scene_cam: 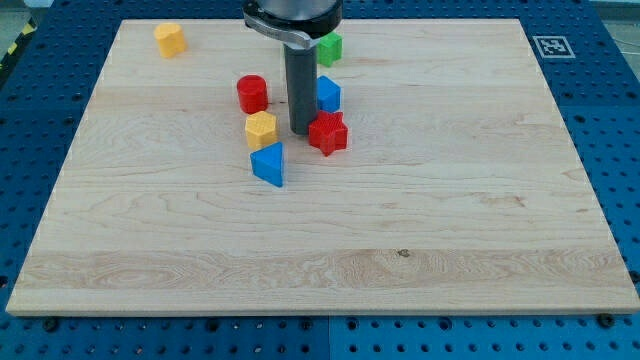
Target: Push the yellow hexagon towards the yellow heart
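- My tip (pixel 300 132) rests on the wooden board (pixel 450 200), between the yellow hexagon (pixel 261 130) on the view's left and the red star-shaped block (pixel 328 133) on the view's right. It is near both; contact with either cannot be confirmed.
- No gripper is fitted: the arm ends in a plain rod, so nothing opens or closes.
- The yellow heart (pixel 171 39) lies well apart, near the view's top-left corner.
- The red cylinder (pixel 253 94) stands just above the hexagon, close to the likely route.
- Risk: a push up and left may drive the hexagon into the cylinder and deflect it.
- Risk: the tip stands to the hexagon's right, not below it; an off-centre push could spin the block aside.
- The blue triangular block (pixel 269 164) sits just below the hexagon, and repositioning there may disturb it.
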